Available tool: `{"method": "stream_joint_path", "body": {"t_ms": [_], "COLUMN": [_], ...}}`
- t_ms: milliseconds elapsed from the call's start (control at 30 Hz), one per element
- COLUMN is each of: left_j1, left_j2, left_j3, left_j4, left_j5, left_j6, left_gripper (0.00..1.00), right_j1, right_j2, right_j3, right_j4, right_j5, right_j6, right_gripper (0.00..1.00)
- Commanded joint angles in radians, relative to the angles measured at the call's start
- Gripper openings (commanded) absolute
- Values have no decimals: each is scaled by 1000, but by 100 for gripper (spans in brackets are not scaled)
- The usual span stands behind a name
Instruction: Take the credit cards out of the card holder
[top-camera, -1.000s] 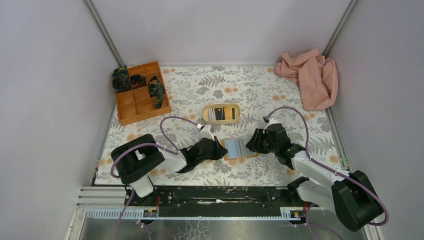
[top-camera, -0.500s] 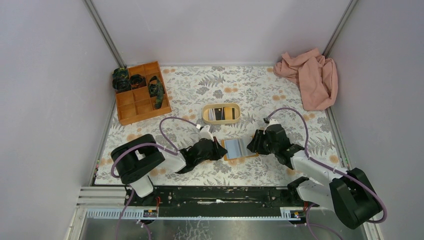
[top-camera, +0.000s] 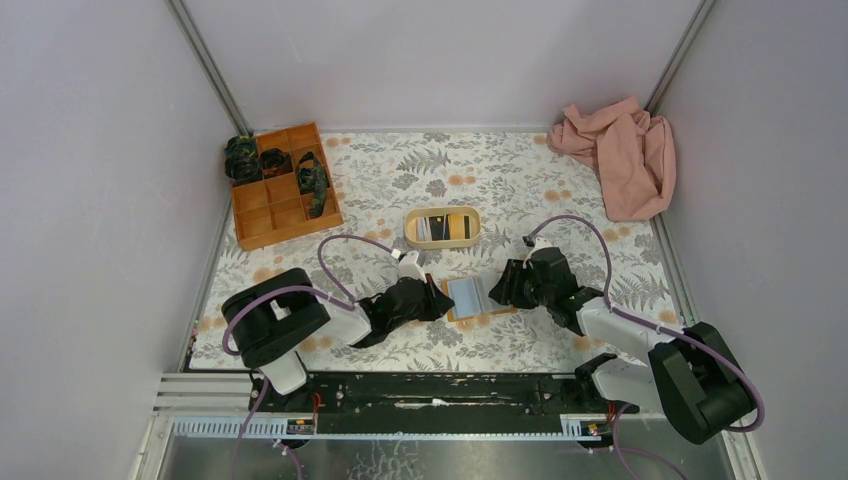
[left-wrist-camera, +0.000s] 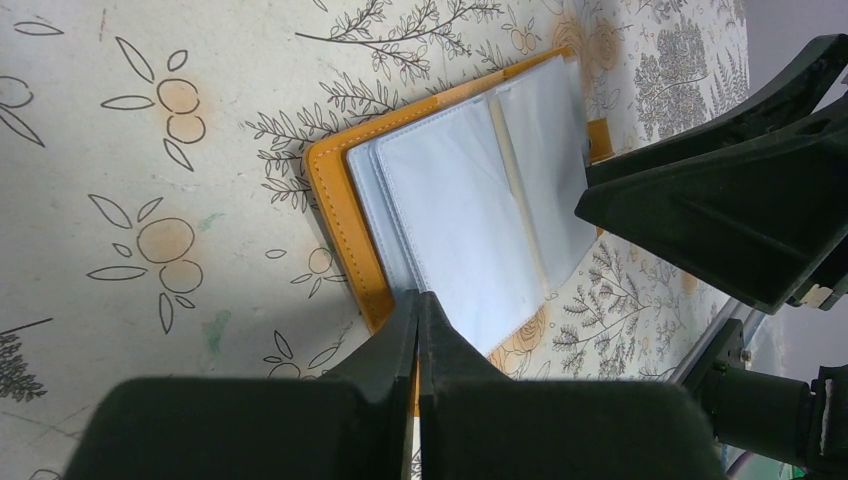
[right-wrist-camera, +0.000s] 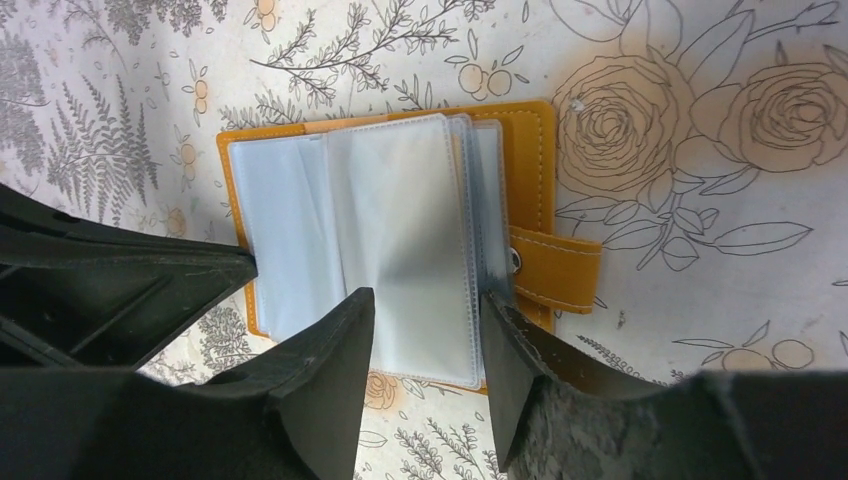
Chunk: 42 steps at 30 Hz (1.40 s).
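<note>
The card holder (top-camera: 470, 297) lies open on the floral table between my two grippers, orange-tan cover down and clear plastic sleeves (right-wrist-camera: 400, 220) fanned up. Its snap tab (right-wrist-camera: 555, 270) sticks out on the right. The sleeves look empty; no card shows in them. My left gripper (top-camera: 437, 297) is shut, with its tips (left-wrist-camera: 418, 295) resting on the holder's left edge (left-wrist-camera: 340, 230). My right gripper (top-camera: 497, 290) is open, with its fingers (right-wrist-camera: 428, 300) straddling the near edge of the right-hand sleeves just above them.
A beige oval tray (top-camera: 442, 211) with cards in it stands just behind the holder. An orange compartment box (top-camera: 285, 185) with dark items sits at the back left. A crumpled pink cloth (top-camera: 620, 150) lies at the back right.
My right gripper has edged slightly down toward the holder. The left gripper and the holder have stayed in place.
</note>
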Motion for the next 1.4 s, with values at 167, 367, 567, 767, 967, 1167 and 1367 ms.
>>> {"method": "stream_joint_path", "body": {"t_ms": [167,367,567,767,967,1167,1367], "left_j1": [5,5,5,4,5,6,6], "left_j2": [51,73,86,101,126,125,127], "left_j3": [-12,-4,1,9,19,15,18], "left_j4": [-24,-16,-7,-3,8,7,-3], "left_j5": [19,26,34,37,50,48,48], "left_j6": [13,13,12,13,11,11,14], "left_gripper": [0,0,0,0,0,0,0], "right_j1": [-3,7,28,87,187,232,232], "right_j2": [-37,-114,-134,-137,-111,-49,-66], "right_j3": [-9,8,13,24,48,62,81], "right_j4": [42,-6,-17,-22,-15,16,-34], "right_j5": [-98,-100,-100,-76,-23,-7,54], "right_j6": [5,7,15,29,48,47,26], "right_gripper": [50,50,50,50,50,50,50]}}
